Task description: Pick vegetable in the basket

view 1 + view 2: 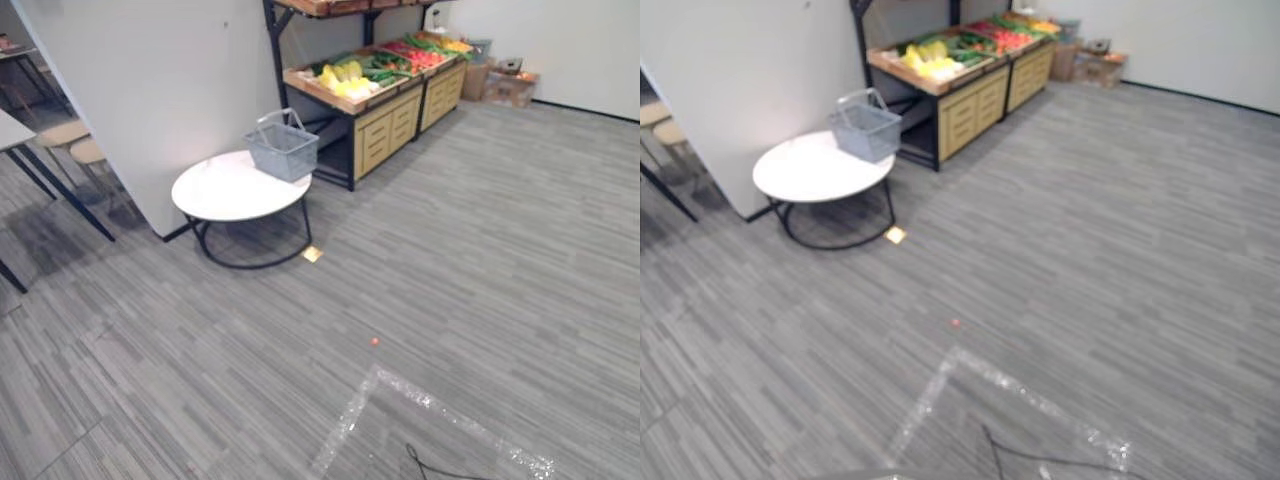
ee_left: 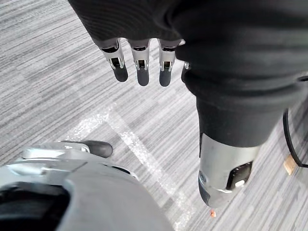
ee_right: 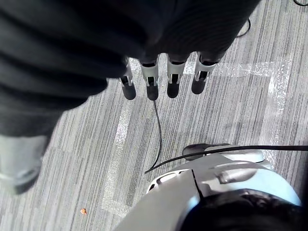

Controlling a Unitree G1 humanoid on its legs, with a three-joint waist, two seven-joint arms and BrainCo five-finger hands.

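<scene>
A grey wire basket (image 1: 282,148) with raised handles stands on the far edge of a round white table (image 1: 225,190). Behind it a wooden produce stand (image 1: 375,110) holds yellow, green and red vegetables (image 1: 352,76). My left hand (image 2: 139,60) hangs over the grey floor with straight fingers and holds nothing. My right hand (image 3: 166,77) also hangs over the floor, fingers straight and empty. Both hands are far from the basket and the stand.
A white wall panel (image 1: 150,90) rises left of the round table. Desk legs and stools (image 1: 70,145) stand at the far left. Cardboard boxes (image 1: 505,82) sit by the back wall. Shiny tape lines (image 1: 400,395) and a small orange speck (image 1: 375,341) mark the carpet.
</scene>
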